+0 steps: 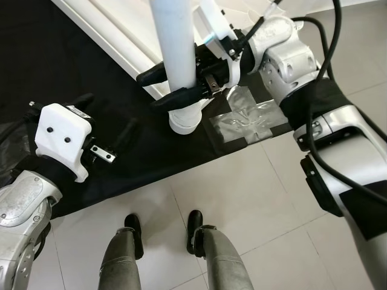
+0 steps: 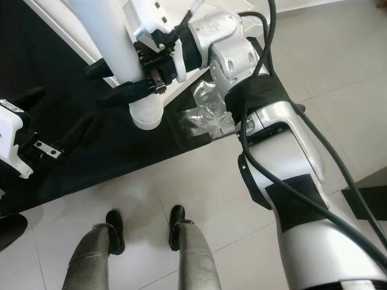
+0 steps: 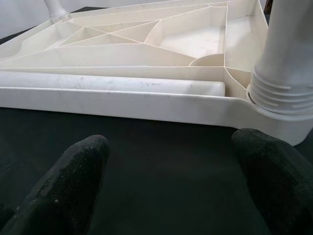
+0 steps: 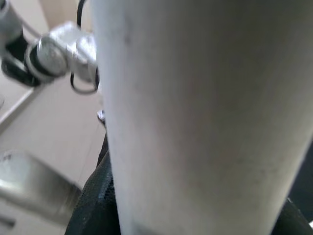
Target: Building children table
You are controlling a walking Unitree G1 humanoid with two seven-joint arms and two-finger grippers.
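R gripper point(image 1: 181, 84) fingers clamped round upright table leg point(image 1: 175, 48); L gripper point(image 3: 171, 181) fingers apart, empty.

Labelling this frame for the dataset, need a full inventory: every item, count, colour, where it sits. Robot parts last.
table top: 1, white, upside down on the mat, ribbed underside up
table legs: 2, white, upright in corner sockets of the table top, one gripped by the right gripper
loose leg: 1, white, lying inside the table top along its near rim
mat: 1, black, spread on the floor under the table top
tape patch: 1, silver, crinkled, on the mat's corner
floor: pale grey tiles
right gripper: black fingers shut around one table leg
left gripper: black fingers open, above the mat facing the table top's rim
robot legs: 2, grey, black feet on the tiles
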